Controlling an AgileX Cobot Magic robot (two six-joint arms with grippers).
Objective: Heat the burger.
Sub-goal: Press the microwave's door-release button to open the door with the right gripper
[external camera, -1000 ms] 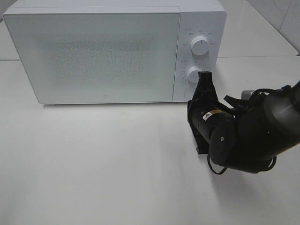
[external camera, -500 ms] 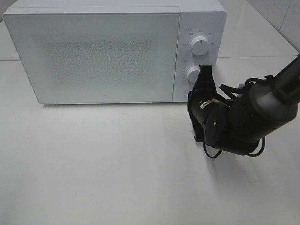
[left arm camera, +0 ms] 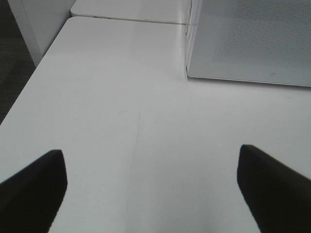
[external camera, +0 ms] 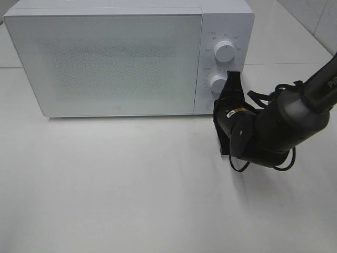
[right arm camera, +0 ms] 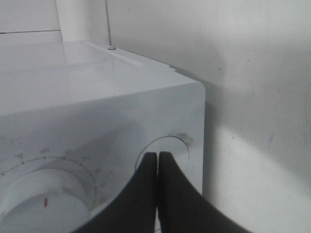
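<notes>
The white microwave (external camera: 110,58) stands at the back of the table with its door closed. The burger is out of view. My right gripper (external camera: 220,100) is shut and empty, its tips at the control panel just below the lower dial (external camera: 216,83). In the right wrist view the closed fingertips (right arm camera: 157,156) sit on the edge of a round button (right arm camera: 170,145) beside that dial (right arm camera: 41,199). Whether they press the button I cannot tell. My left gripper (left arm camera: 150,165) is open over bare table, off the microwave's (left arm camera: 248,43) left front corner, with nothing between its fingers (left arm camera: 36,179).
An upper dial (external camera: 225,51) sits above the lower one on the panel. The white table (external camera: 116,184) spreads in front of the microwave. The right arm's dark bulk (external camera: 279,129) lies at the right. A tiled wall rises at the far right.
The right arm has swung up and back, bringing the shut gripper slightly closer to the control panel. The microwave door stays closed. The left gripper shows no change.
</notes>
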